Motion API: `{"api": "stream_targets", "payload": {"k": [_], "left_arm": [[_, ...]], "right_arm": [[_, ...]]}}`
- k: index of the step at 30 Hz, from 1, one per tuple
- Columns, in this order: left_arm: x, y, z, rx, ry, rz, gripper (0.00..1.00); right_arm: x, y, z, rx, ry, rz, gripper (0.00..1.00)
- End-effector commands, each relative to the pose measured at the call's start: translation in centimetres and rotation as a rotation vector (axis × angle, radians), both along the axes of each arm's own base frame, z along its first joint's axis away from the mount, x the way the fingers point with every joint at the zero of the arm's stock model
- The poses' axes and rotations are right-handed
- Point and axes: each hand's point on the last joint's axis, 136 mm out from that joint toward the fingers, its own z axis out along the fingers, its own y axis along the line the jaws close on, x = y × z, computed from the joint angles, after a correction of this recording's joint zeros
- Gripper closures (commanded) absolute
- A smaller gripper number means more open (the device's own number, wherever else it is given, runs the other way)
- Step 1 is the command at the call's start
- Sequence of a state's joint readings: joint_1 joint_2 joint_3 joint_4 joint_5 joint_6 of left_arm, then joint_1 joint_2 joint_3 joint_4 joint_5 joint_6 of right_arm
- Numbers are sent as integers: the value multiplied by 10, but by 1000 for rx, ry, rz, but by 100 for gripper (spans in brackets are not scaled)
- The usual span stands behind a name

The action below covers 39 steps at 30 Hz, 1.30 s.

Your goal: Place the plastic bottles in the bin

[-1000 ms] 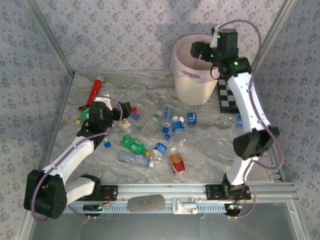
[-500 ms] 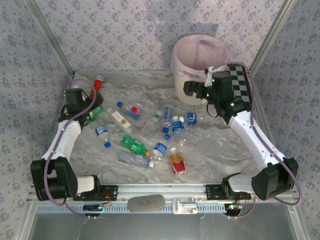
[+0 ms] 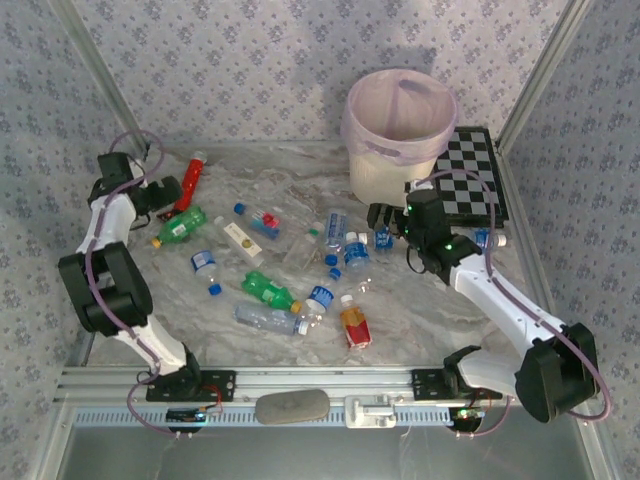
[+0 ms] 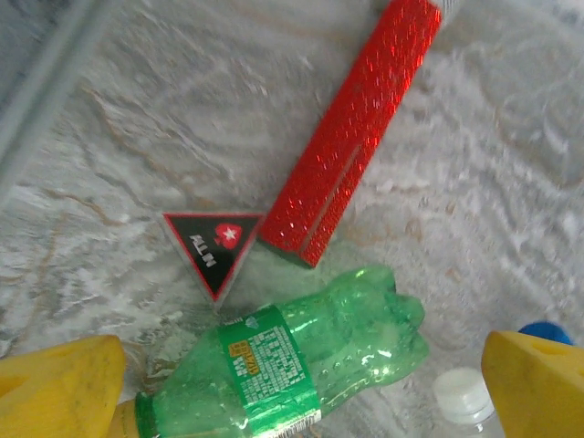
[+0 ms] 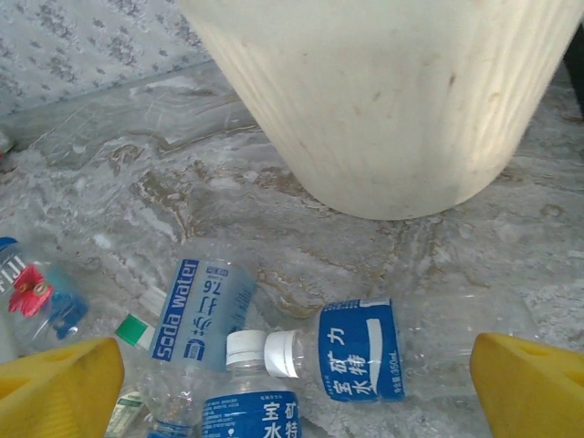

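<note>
On the table [image 3: 440, 310], in front of the bin [image 3: 385, 185], the bottles [image 3: 268, 318] are lying scattered on their sides. There are two green ones: a green bottle [image 3: 182, 225] at the far left and a second green bottle [image 3: 268, 290] near the middle. One orange bottle [image 3: 354, 326] is lying nearest the arms. About ten clear ones with blue or white caps are lying around them, but they are overlapping in the middle, so I cannot tell the exact count. The one bin is standing upright at the back, with one checkerboard [image 3: 470, 185] lying just to its right. One red tube [image 3: 189, 182] is lying at the back left, with a black triangular sticker [image 4: 214, 246] just beside its end. The left arm is folding sharply, its elbow raised by the left wall and its forearm reaching toward the back-left corner. The left gripper [image 3: 165, 195] is hovering over the far-left green bottle, and its yellow fingers [image 4: 59, 383] are standing wide apart, gripping nothing, with the bottle lying between them. The right arm is stretching from a low elbow at the right edge diagonally toward the middle. The right gripper [image 3: 380, 217] is hanging near the foot of the bin, above a blue-labelled bottle [image 5: 360, 351]. Its fingers [image 5: 534, 388] are also spreading wide and holding nothing.
</note>
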<state>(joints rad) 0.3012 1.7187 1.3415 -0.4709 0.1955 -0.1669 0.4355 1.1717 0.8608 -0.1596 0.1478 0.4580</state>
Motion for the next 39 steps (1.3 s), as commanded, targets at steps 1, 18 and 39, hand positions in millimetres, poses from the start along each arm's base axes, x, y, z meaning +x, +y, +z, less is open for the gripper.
{"api": "stream_targets", "payload": {"k": [1,18,39], "left_arm": [[-1,-12,-7,3,62,-137,0],[-8,-50,-69,228,338,-307,0],[-49,-55,-87,222,460,-231,0]], "right_arm": [[2,-8,18,21,-70,-64,1],[-3,-11,14,-4,-59,-76,1],[-5,-14,11,-15,-63,-82,1]]}}
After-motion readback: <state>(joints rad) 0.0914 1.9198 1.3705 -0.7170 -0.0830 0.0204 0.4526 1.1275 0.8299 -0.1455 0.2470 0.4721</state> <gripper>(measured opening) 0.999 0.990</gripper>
